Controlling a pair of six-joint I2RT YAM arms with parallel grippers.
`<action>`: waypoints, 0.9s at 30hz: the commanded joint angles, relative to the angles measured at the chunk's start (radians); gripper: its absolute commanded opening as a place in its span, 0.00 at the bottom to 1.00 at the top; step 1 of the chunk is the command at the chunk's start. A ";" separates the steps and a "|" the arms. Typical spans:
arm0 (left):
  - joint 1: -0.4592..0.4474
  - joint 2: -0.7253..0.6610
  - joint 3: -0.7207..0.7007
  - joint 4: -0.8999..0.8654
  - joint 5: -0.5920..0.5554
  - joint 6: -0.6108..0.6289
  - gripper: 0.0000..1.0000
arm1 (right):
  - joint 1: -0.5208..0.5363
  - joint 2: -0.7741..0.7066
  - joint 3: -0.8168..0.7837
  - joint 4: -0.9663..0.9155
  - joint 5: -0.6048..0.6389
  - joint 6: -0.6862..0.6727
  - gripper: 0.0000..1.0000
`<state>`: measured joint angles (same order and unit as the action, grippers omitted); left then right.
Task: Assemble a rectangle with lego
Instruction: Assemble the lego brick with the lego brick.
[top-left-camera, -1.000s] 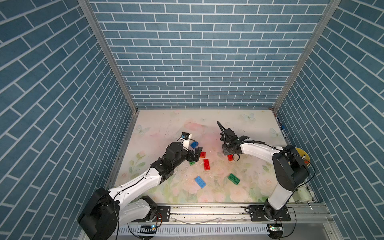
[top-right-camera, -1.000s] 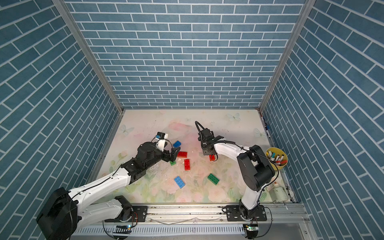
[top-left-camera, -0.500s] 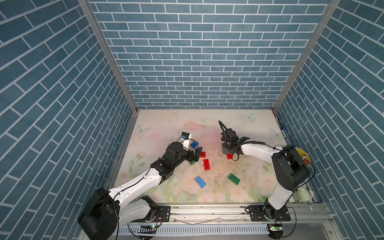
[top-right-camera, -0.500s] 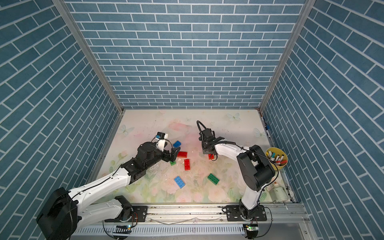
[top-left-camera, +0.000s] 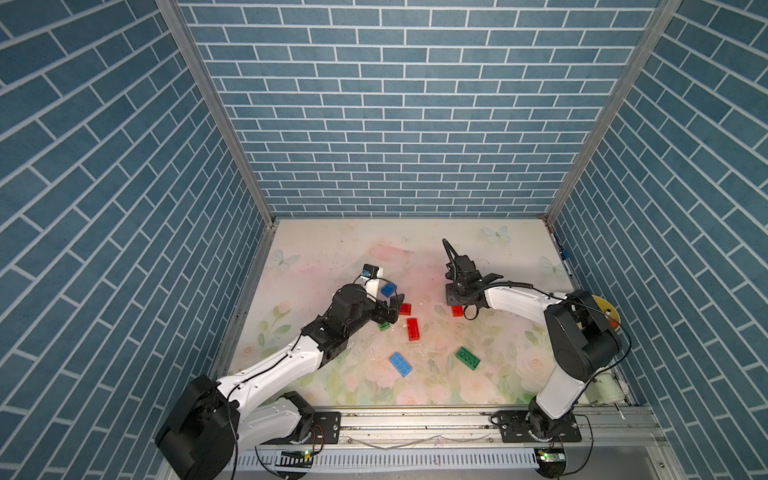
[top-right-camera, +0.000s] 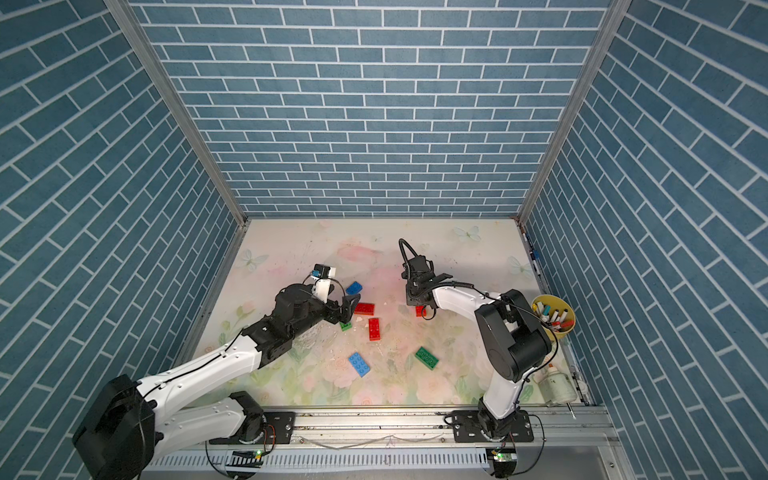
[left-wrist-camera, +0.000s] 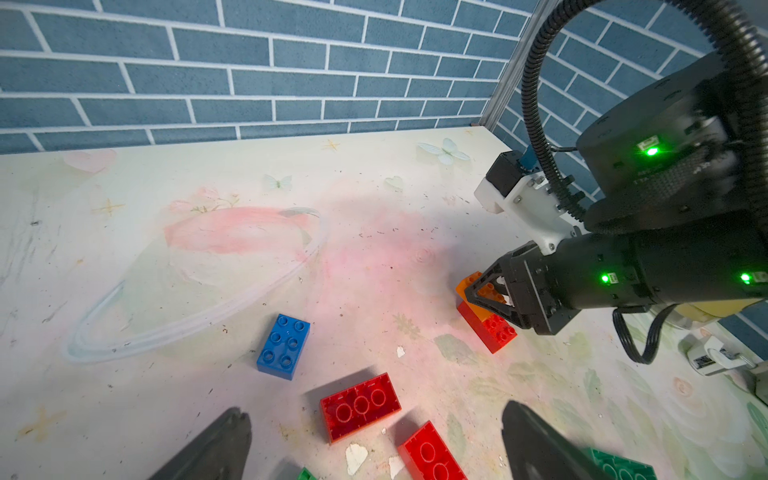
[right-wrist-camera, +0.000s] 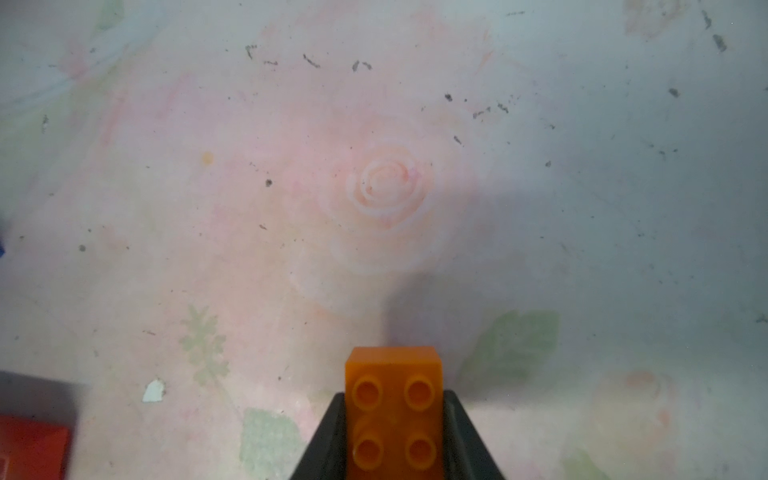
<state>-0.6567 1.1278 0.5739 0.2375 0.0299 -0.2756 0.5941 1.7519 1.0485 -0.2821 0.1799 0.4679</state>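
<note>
Right wrist: R end effector grips orange brick; L end effector spread wide.

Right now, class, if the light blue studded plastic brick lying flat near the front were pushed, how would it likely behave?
The light blue studded plastic brick looks hard-moulded, so probably stiff. Lying flat on its broad face, it should slide, not roll or tip. Being small, it is likely light.

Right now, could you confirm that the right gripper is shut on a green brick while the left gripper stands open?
Not quite: the right gripper is shut on an orange brick, not a green one, as the right wrist view shows. The left gripper does stand open.
</note>
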 joint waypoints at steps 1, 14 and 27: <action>0.005 0.002 0.030 -0.021 -0.010 0.004 1.00 | -0.005 0.112 -0.054 -0.117 -0.035 0.040 0.05; 0.005 -0.050 0.045 -0.071 -0.041 0.003 1.00 | -0.005 0.081 0.070 -0.216 0.002 0.044 0.05; 0.005 -0.214 0.056 -0.153 -0.150 -0.018 1.00 | 0.007 0.171 0.286 -0.285 0.014 0.126 0.08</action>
<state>-0.6567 0.9268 0.6071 0.1246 -0.0895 -0.2817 0.5957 1.8935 1.3048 -0.5140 0.1841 0.5358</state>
